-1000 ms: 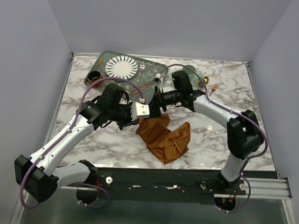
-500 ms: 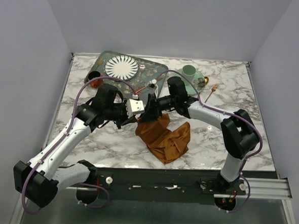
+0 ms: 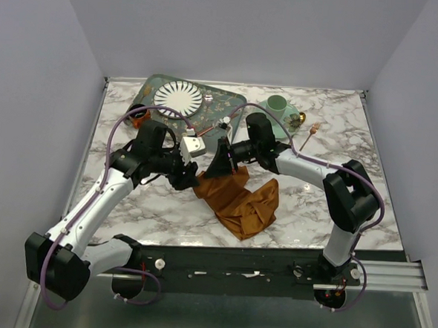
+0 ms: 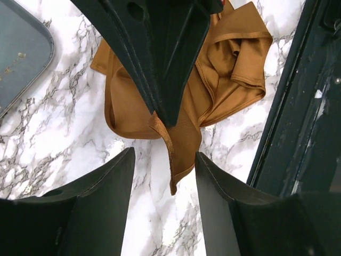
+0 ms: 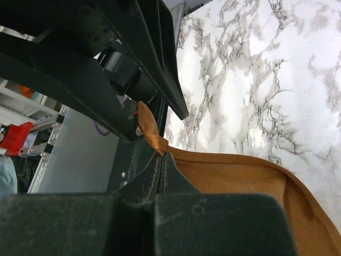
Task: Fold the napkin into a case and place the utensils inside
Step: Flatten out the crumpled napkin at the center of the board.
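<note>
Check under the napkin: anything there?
Only marble table shows around the edges of the napkin, including by the corner the right claw pinches. The crumpled folds cover whatever lies beneath; nothing pokes out.

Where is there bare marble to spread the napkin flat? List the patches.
Free: the table between the napkin and the right arm's elbow; the near strip between the left arm and napkin; the far right corner beyond the fork. Crowded: far left, with the tray, and mid-table, where both arms meet.
</note>
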Robot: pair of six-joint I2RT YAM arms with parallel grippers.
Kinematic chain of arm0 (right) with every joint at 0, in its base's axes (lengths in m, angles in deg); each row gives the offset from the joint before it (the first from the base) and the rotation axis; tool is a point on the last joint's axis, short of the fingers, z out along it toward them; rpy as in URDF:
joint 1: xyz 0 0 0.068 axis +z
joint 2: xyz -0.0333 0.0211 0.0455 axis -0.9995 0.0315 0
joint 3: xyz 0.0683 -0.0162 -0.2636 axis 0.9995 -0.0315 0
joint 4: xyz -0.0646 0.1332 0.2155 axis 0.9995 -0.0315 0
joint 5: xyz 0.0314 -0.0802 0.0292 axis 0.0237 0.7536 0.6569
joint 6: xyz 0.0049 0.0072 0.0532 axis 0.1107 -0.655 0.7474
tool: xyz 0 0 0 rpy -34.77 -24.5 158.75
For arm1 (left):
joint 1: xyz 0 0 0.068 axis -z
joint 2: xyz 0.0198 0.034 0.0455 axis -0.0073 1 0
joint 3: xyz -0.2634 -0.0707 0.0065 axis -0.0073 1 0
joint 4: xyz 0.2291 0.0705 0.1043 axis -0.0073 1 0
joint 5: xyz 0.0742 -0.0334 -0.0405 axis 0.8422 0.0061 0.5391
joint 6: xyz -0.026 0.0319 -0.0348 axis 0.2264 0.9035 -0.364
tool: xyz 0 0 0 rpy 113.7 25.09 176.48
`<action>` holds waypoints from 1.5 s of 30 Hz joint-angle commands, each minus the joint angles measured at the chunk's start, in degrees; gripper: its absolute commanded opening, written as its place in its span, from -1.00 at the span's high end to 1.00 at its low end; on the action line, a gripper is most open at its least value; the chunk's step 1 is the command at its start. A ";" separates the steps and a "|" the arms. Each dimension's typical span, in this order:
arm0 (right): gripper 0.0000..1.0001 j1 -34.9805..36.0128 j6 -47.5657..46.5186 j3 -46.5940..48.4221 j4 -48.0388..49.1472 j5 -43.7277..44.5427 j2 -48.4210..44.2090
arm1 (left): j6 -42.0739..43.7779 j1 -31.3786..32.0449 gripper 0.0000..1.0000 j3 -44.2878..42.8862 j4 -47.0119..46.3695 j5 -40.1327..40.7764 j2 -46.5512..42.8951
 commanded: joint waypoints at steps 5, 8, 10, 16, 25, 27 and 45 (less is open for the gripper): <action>0.99 0.48 0.72 -1.32 3.23 -0.84 -1.87 | -4.13 -1.16 -0.17 0.37 -2.37 -6.19 1.37; 0.99 0.39 2.91 -1.59 5.51 -0.22 -2.14 | -5.44 -1.17 -0.15 0.73 -2.20 -6.72 3.21; 0.99 0.48 3.71 -1.67 5.95 0.30 -2.40 | -5.97 -1.17 -0.13 0.90 -1.93 -6.46 4.09; 0.99 0.47 4.15 -2.90 6.31 2.85 -4.94 | -7.99 -1.34 0.69 -0.06 -2.20 -2.85 5.15; -0.23 -7.61 -6.89 4.55 -22.34 14.51 -4.43 | 6.84 -0.46 1.00 -11.40 10.62 -6.20 6.74; -0.23 -7.79 -14.09 9.02 -29.43 24.06 -2.41 | 10.45 0.06 1.00 -10.27 12.39 -5.41 5.69; -0.72 -6.38 -26.78 17.31 -45.55 37.66 14.12 | 16.88 8.50 1.00 0.37 13.45 2.95 0.32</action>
